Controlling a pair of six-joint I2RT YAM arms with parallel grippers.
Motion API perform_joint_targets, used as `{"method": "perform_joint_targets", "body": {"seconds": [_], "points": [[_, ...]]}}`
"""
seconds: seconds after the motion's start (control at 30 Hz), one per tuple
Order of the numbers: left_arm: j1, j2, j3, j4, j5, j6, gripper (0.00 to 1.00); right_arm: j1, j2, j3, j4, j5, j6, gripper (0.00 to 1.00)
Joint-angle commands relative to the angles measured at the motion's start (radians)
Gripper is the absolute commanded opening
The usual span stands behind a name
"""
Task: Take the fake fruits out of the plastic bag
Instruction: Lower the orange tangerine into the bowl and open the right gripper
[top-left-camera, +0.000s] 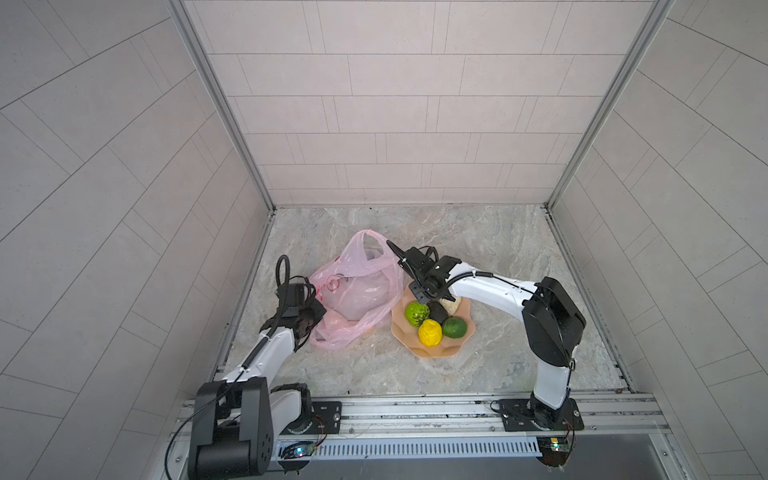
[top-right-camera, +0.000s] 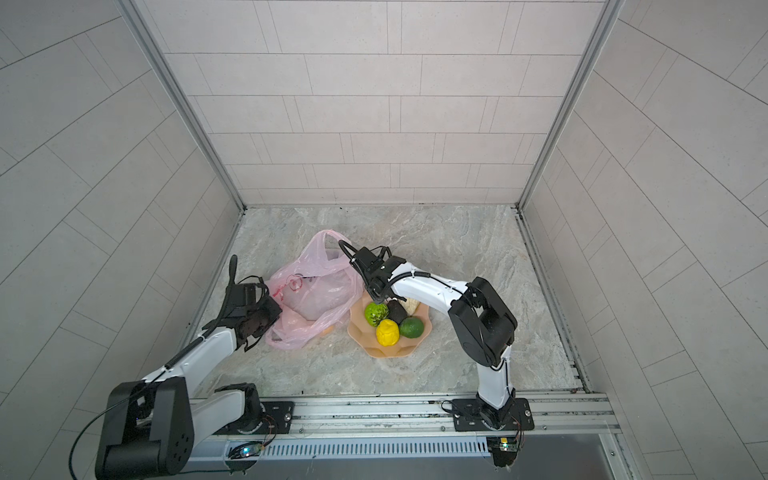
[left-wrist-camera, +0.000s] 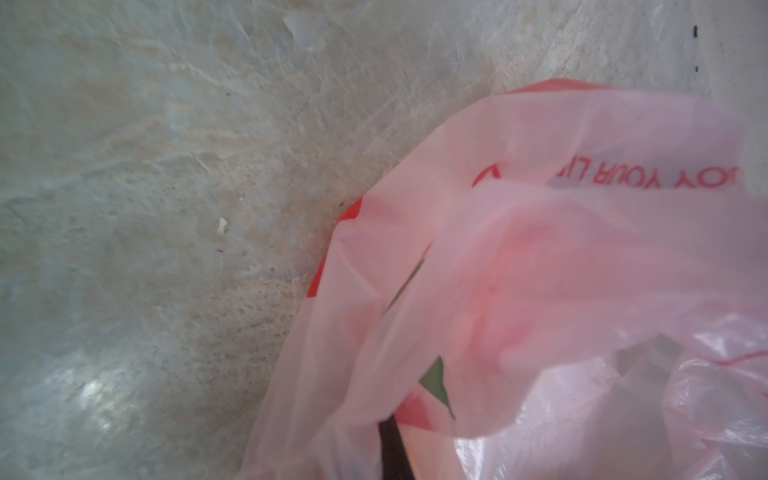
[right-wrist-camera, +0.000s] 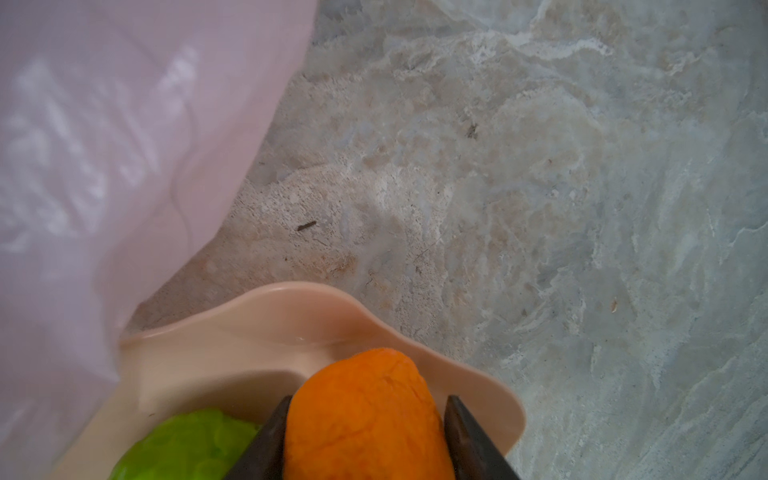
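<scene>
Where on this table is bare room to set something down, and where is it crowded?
Free table: the back strip behind bag and dish, the right side beyond the dish, the front strip by the rail. Crowded: the bag overlaps the dish rim, fruits crowd the dish, the right claw holds an orange fruit over it.

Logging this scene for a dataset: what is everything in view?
plastic bag: one, translucent pink, on the table left of the dish
dish: one, peach, on the table
green fruits: two, green, one bumpy, one smooth, in the dish
yellow fruit: one, yellow, in the dish
dark fruit: one, near-black, in the dish
cream fruit: one, cream, in the dish, partly hidden
orange fruit: one, orange, gripped over the dish
table: one, grey marbled, underneath
left gripper: one, black, shut on the bag's left edge
right gripper: one, black, shut on the orange fruit
</scene>
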Motion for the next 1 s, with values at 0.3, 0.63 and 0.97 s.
{"method": "perform_joint_targets", "body": {"seconds": [0.3,0.63,0.97], "points": [[0.006,-0.003,0.014,-0.015,-0.012,0.013,0.0,0.016,0.012,-0.003,-0.036,0.038,-0.003,0.61],[0.001,0.0,0.017,-0.005,0.003,0.02,0.0,0.018,-0.045,-0.016,-0.022,0.044,-0.005,0.67],[-0.096,0.03,0.082,-0.035,-0.11,0.02,0.0,0.029,-0.147,-0.006,-0.05,0.037,-0.008,0.67]]}}
